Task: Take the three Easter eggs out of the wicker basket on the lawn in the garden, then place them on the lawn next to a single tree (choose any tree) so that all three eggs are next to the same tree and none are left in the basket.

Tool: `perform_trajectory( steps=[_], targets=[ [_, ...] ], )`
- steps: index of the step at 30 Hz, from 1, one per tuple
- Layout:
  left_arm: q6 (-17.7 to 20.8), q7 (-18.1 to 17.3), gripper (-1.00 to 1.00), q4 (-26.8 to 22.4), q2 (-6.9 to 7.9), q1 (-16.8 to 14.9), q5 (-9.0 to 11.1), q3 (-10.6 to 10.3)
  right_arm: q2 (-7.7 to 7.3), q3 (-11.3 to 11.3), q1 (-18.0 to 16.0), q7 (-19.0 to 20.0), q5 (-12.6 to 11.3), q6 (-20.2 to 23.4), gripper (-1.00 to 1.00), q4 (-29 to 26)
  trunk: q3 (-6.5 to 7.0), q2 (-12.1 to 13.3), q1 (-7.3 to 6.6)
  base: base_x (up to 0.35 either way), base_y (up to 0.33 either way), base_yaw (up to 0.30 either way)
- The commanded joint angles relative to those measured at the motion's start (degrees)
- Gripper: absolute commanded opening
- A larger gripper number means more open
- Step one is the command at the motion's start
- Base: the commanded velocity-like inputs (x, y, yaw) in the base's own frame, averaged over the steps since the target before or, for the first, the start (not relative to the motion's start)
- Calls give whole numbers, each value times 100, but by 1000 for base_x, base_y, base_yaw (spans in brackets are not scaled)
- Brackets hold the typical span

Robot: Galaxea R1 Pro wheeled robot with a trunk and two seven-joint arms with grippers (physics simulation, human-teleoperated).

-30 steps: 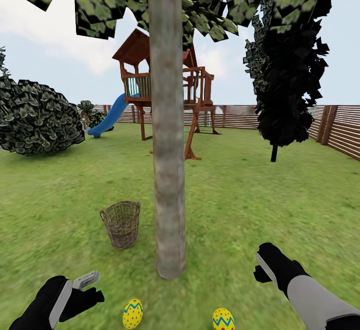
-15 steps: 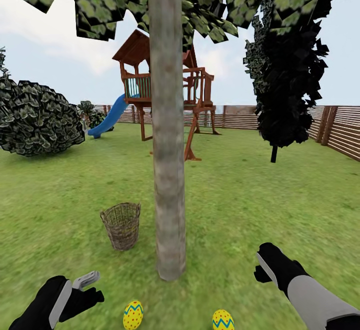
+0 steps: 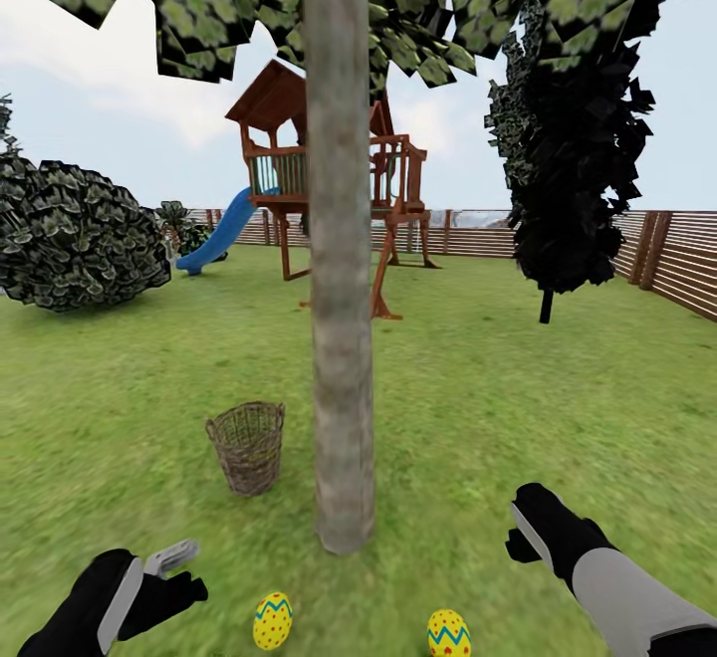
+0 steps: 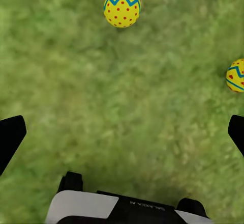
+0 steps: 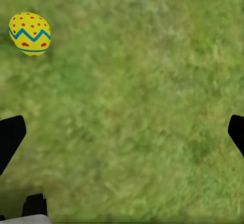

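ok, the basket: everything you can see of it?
The basket is brown woven wicker, round and deep, narrowing a little toward its base, with an open top and a small loop at the rim. It stands upright on the lawn, left of the tree trunk and apart from it. Nothing touches it; its inside can't be made out.

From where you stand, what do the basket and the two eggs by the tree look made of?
The wicker basket looks like woven brown wicker: open criss-cross weave, matte. The eggs look hard and smooth, probably painted plastic or shell: yellow surface with red dots and a blue zigzag. The tree trunk looks like rough, mottled grey bark.
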Motion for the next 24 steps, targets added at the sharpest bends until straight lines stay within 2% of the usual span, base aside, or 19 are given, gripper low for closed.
perform_trajectory(
  steps=[1,13,24],
  targets=[
    [24,-22,100,-2,-2,-4,-5,11,-4,40,-4,-33,-51,28,100,-8,-9,-7,-1,-225,244,0],
    [23,-22,100,-5,3,-4,-1,2,0,46,-4,-18,-61,28,100,-8,-9,-7,-1,-235,261,-14],
    [23,-22,100,-7,5,-4,3,5,0,46,-4,2,-81,21,100,56,-9,-7,-1,-235,269,-270]
  ],
)
